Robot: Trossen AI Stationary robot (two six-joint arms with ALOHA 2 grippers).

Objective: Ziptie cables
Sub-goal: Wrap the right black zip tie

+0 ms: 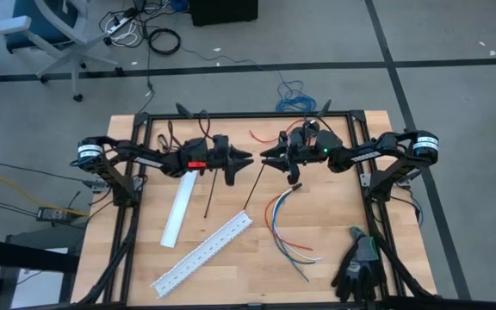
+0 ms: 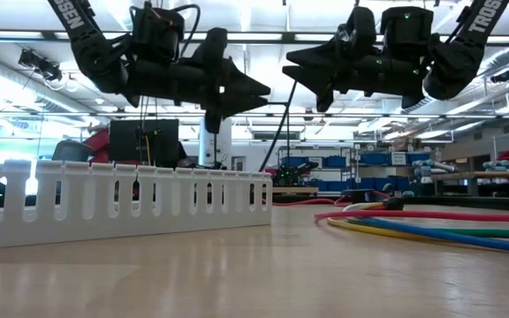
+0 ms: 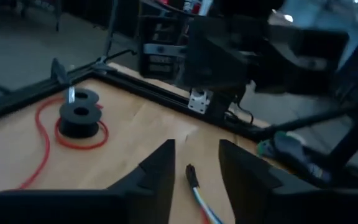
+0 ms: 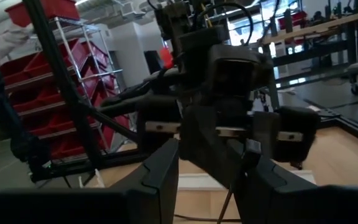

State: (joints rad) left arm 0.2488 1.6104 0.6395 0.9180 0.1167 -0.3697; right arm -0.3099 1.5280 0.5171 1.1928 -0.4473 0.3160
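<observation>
Mid-worktop (image 1: 325, 207), far half: left pincer (image 1: 246, 159) and right pincer (image 1: 265, 155) hang tip to tip, clear of the surface, small gap between them.

Left pincer: released, fingers apart, nothing between them in its wrist view.

Right pincer: fingers also apart. A black strip (image 1: 253, 188) leans from its tips down to the worktop, and its upper end sits against one finger. It isn't pinched between both, and I can't tell if it's actually caught.

Cables (image 1: 284, 226): flat on the worktop, on the near side of the pincers and a bit right.
- Long axis runs far to near.
- The black-sleeved end points far and lies just near of the right pincer.
- The loose coloured ends fan out toward the near edge.

The right arm is nearer, almost over the sleeved end. The left has to reach right and near. My read: the bundle isn't gathered yet and nothing is tied.

Containers: one slotted white duct (image 1: 205, 254), lying diagonally at near left, well apart from the cables. Nothing visible in it. Gloves (image 1: 358, 265) sit near right, beside the cables' loose ends.
</observation>
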